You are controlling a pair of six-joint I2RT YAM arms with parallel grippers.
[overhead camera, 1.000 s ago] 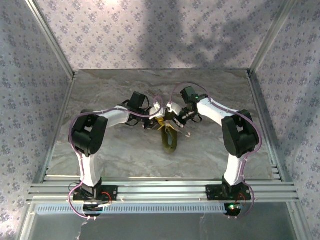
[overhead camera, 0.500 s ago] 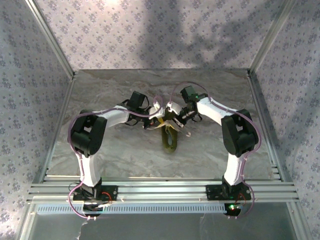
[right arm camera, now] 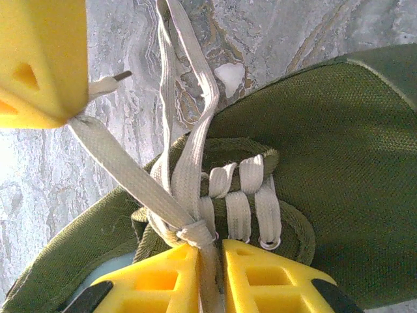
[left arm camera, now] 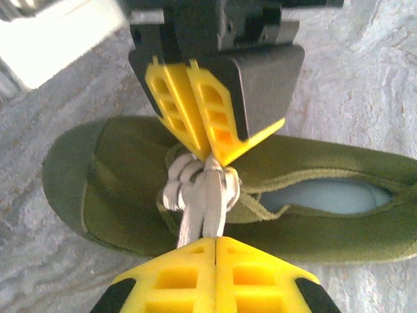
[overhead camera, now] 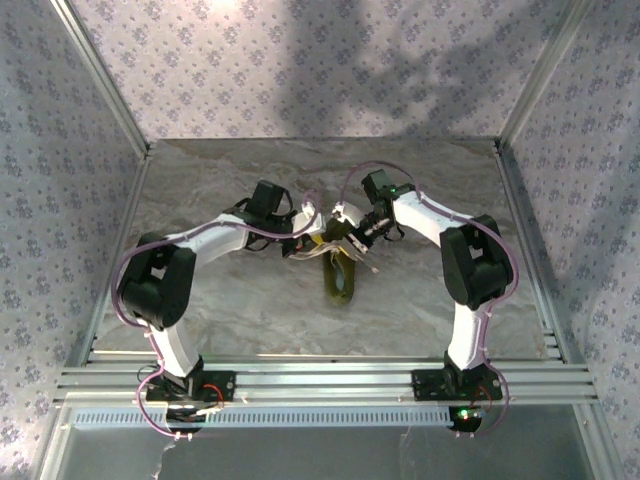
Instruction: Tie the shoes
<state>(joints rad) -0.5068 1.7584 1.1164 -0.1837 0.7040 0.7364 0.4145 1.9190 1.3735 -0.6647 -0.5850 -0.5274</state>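
Note:
The olive-green shoe [overhead camera: 340, 282] lies mid-table, its toe toward the back; it also appears in the left wrist view [left arm camera: 124, 189] and the right wrist view [right arm camera: 326, 143]. Its whitish laces [right arm camera: 189, 156] meet in a knot [right arm camera: 194, 233] over the tongue. My left gripper [left arm camera: 215, 240] is shut on one lace strand [left arm camera: 205, 195] that runs taut from the knot. My right gripper [right arm camera: 210, 246] is part open around a lace strand right at the knot. From above, the left gripper [overhead camera: 303, 243] and the right gripper [overhead camera: 352, 240] face each other across the shoe's front.
The marble tabletop [overhead camera: 220, 180] has free room left, right and behind the shoe. Aluminium posts [overhead camera: 100, 75] and patterned walls [overhead camera: 300, 60] enclose it. A metal rail [overhead camera: 320, 380] runs along the near edge by the arm bases.
My left gripper has closed on the laces, and the left arm's elbow has swung out to the left and nearer. The right arm has barely moved, its fingers tightening slightly.

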